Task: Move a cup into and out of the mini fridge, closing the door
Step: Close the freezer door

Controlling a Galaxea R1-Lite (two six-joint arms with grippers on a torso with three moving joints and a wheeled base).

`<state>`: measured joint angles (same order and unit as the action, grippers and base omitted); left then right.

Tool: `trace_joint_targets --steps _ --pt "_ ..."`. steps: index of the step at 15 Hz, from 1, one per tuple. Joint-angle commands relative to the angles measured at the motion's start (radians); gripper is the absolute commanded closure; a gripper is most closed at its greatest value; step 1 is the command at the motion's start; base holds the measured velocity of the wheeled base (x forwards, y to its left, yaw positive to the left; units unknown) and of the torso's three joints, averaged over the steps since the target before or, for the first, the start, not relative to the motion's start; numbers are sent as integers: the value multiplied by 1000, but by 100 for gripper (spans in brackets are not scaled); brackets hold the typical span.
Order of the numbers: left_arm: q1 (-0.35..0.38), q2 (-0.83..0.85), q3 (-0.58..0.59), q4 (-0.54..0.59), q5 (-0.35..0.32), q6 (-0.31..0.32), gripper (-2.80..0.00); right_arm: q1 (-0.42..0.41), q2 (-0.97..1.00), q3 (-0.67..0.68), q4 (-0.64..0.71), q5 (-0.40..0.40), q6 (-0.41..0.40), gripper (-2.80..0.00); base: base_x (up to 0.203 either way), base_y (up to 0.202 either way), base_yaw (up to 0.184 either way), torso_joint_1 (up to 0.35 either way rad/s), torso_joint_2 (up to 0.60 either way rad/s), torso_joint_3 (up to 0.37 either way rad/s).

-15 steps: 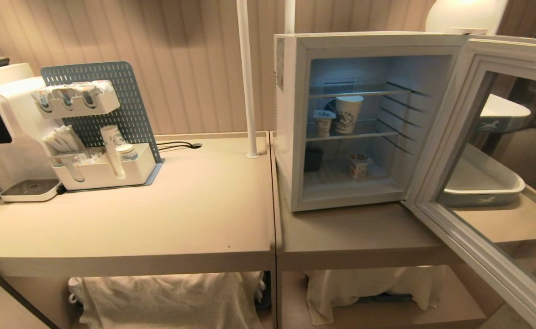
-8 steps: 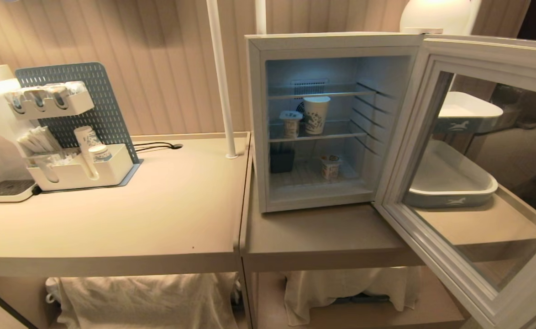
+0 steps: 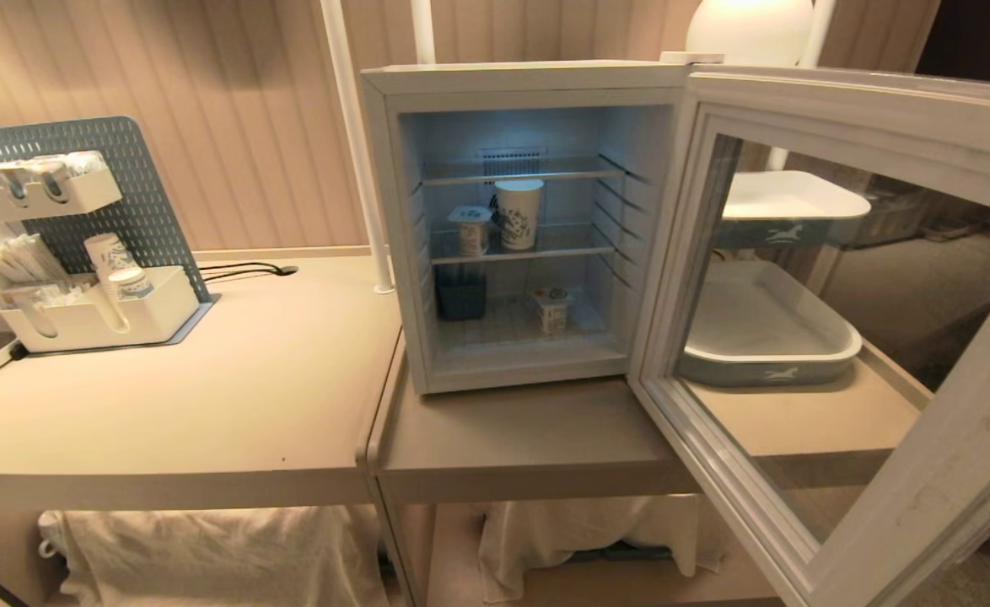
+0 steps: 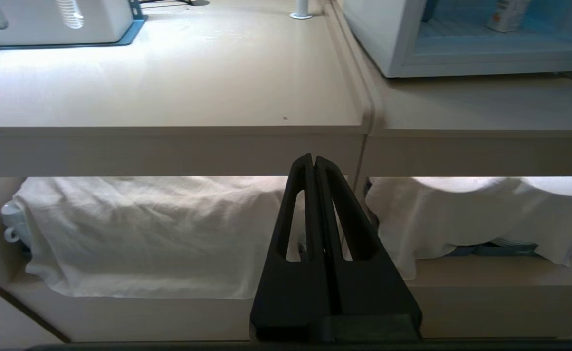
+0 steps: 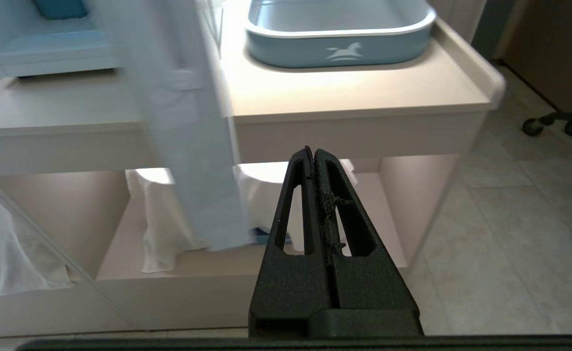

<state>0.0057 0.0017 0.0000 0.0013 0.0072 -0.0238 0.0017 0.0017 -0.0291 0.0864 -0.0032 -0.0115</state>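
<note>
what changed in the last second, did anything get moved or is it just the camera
Only the view shifted: everything slides left in the head view, so the robot moved, not the things. The mini fridge stands with its door open and the cup on its shelf, as before. Both grippers remain shut, holding nothing.

The mini fridge (image 3: 394, 228) stands on the right-hand bench (image 3: 529, 438), which butts against the left-hand bench (image 3: 208, 405). Its door (image 3: 841, 337) swings open to the right, out over the bench's front edge. Inside, on the middle wire shelf (image 3: 567, 250), a cup (image 3: 519, 213) stands just right of a smaller lidded cup (image 3: 471, 229). On the fridge floor below, a box (image 3: 461, 295) sits at the left and a small carton (image 3: 552, 309) right of it. Behind the door, a tray (image 3: 765, 354) lies on the bench, with another tray (image 3: 786, 206) above it. On the left bench, an organiser rack (image 3: 82, 244) stands at the far left, a pole (image 3: 356, 143) rising between it and the fridge. Cloths (image 3: 208, 552) hang on the shelves beneath both benches.
</note>
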Motion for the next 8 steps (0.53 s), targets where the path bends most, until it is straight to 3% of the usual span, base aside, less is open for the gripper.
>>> trace_joint_targets --steps 1,5,8 --pt "0 0 2 0 0 -1 0 1 1 0 0 0 -1 0 0 -193 2 2 -2 2" --pt "0 0 2 0 0 -2 0 0 0 0 -3 0 6 0 0 -188 -1 0 0 2" --pt "0 0 2 0 0 -2 0 0 45 -119 -1 -11 20 0 0 -66 -1 2 3 2"
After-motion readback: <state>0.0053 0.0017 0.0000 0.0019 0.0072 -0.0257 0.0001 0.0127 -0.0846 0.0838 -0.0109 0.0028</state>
